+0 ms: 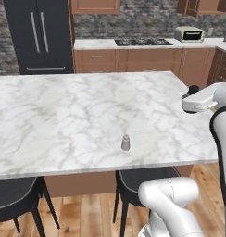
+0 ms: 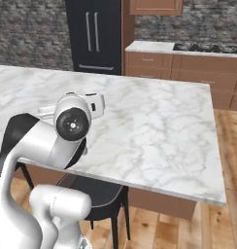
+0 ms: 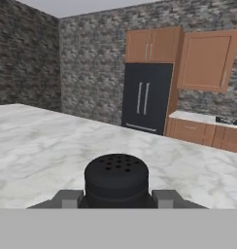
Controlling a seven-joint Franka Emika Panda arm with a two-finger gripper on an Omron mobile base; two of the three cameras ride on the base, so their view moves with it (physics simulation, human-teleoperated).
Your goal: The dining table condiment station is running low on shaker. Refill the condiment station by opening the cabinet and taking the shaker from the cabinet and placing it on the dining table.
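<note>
The gripper (image 3: 118,199) pinches the black shaker (image 3: 116,180) between its jaws, above the dining table (image 1: 64,115) well in from its right edge. Released from this height, the shaker could topple or roll off; the grey shaker (image 1: 125,142) stands well apart.

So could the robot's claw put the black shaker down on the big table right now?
Probably yes. The claw holds the black shaker right over the marble table, with bare tabletop around it. The grey shaker stands well off to the side.
</note>
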